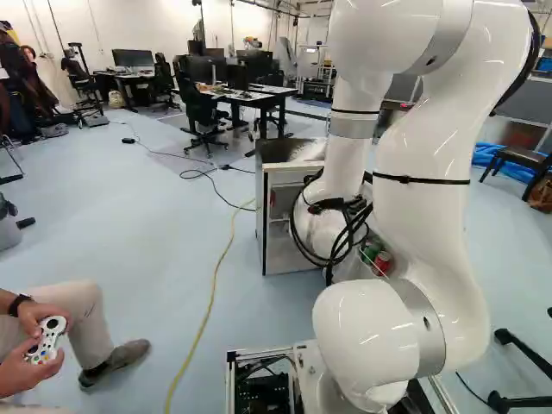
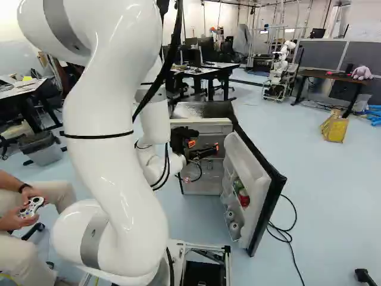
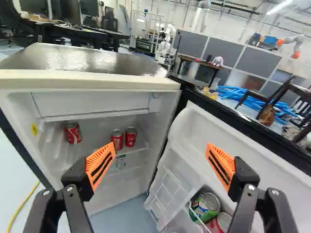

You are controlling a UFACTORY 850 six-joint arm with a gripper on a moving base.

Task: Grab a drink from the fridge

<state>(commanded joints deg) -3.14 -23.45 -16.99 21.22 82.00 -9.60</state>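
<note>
Gripper (image 3: 159, 158) is standing wide open, nothing between its orange pads. I'm judging the step as lining up for a can in the open mini fridge (image 3: 90, 80).

Left to right, how I'm planning it: the lone red soda can (image 3: 73, 133) is standing ahead and left of the left finger, looking like the easiest pick, with more side room than the pair. I'm wanting the wrist leveled, height below the freezer flap (image 3: 90, 104), opening trimmed to just over can width before entry, then straight in, closing at mid-body. The paired red cans, left one (image 3: 117, 139) and right one (image 3: 130, 136), are standing close together ahead of the gap; a finger going between them could be knocking one over. Right side, I'm minding the fridge door (image 3: 209, 128): the right finger is likely to be catching it if I swing wide.

Contents, left to right: the shelf is carrying those three red cans; a silver can (image 3: 120, 161) is sitting lower, just past the left finger. Door bin, ahead and inboard of the right finger, is holding a green can (image 3: 204, 206) and a red-sided can (image 3: 221, 222), touching or nearly; can't tell which.
</note>
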